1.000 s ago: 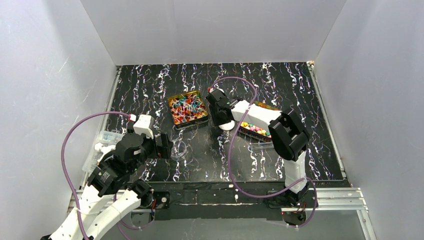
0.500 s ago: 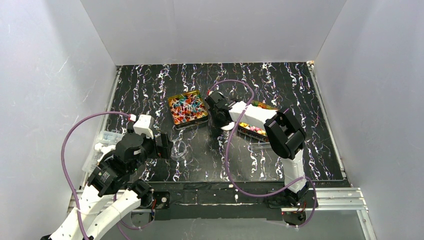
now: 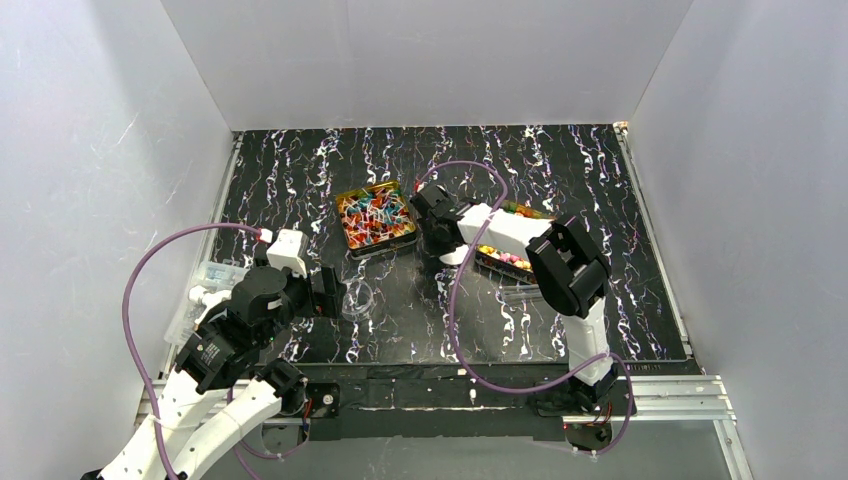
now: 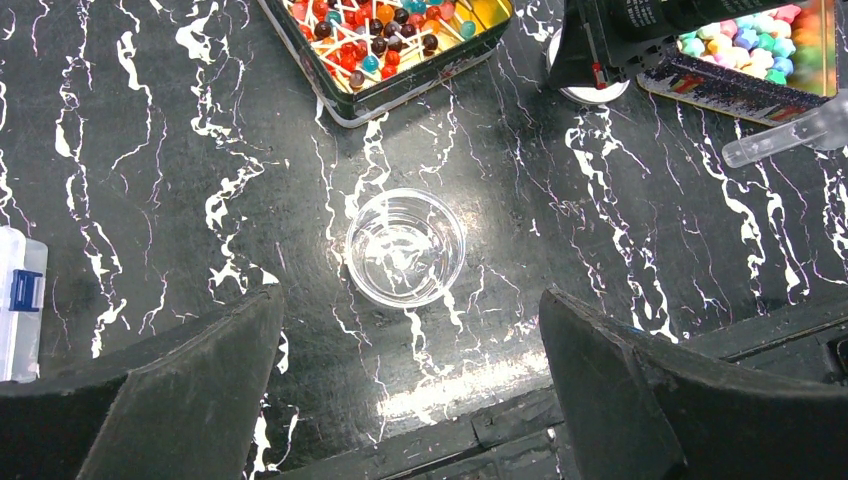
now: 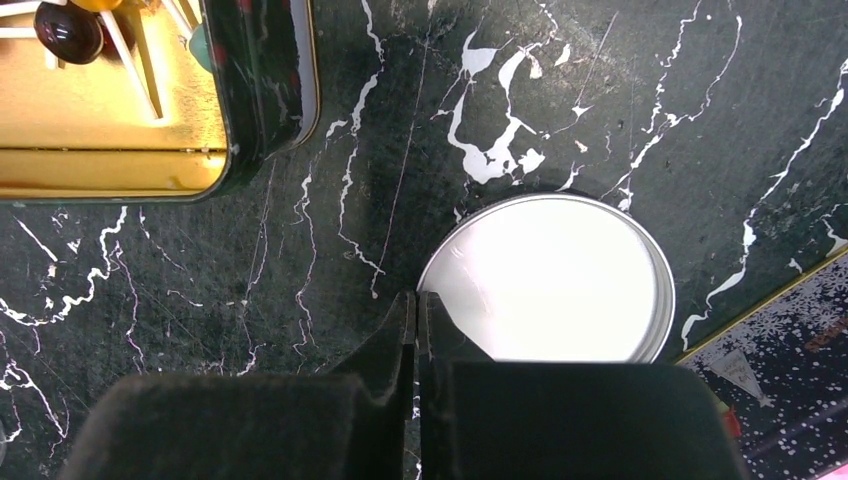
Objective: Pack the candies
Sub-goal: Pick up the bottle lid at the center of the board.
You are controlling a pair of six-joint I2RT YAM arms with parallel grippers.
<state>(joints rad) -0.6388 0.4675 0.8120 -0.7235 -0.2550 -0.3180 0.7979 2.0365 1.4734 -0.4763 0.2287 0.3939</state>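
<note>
- Surface and room — a black table (image 3: 300, 180) veined with white, closed in by plain white walls (image 3: 430, 60) on three sides; a metal rail (image 3: 660, 390) runs along the near edge behind both pincers.
- Left pincer (image 4: 408, 320): its fingers stand wide apart and hold nothing. A clear cup (image 4: 405, 247) sits upright on the table just ahead of it, between the lines of the two fingers and touching neither.
- Right pincer (image 5: 416, 297): fingers pressed together, their tips at the rim of a round white lid (image 5: 550, 280) that lies flat on the table. Whether the rim is caught between them cannot be told.
- The candies (image 4: 390, 35) lie in two tins. The first gold tin (image 4: 420, 90), ahead and to the left of the right pincer, holds round sweets on white sticks. The second gold tin (image 4: 720, 90), to its right and partly hidden under the right arm, holds pastel balls (image 4: 750, 40).
- A clear plastic tube (image 4: 790, 135) lies near that second tin, and a clear box (image 4: 20, 300) with a blue catch lies far to the left of the left pincer.
- Count — two tins, one lid, one cup, one tube, one box; the sweets are too many to number.
</note>
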